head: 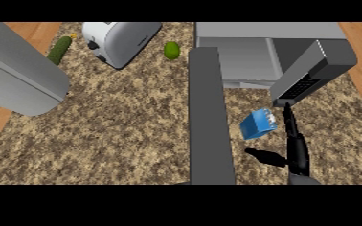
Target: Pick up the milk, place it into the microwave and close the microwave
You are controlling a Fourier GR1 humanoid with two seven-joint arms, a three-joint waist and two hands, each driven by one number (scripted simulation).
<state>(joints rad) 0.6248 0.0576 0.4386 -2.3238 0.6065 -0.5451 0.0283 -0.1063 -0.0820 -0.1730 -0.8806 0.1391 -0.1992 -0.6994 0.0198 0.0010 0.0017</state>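
We see a speckled brown counter with a white toaster standing near its far edge. Left of the toaster lies a long green cucumber, set at a slant by the wooden strip along the counter's edge. Right of the toaster, apart from it, sits a small round green fruit, perhaps a lime.

On the speckled table, a blue milk carton lies tilted before the open microwave, whose door swings out toward the near edge. The right hand is beside the carton, fingers straight, thumb spread. Toward the far edge stand a white toaster, a cucumber and an avocado.
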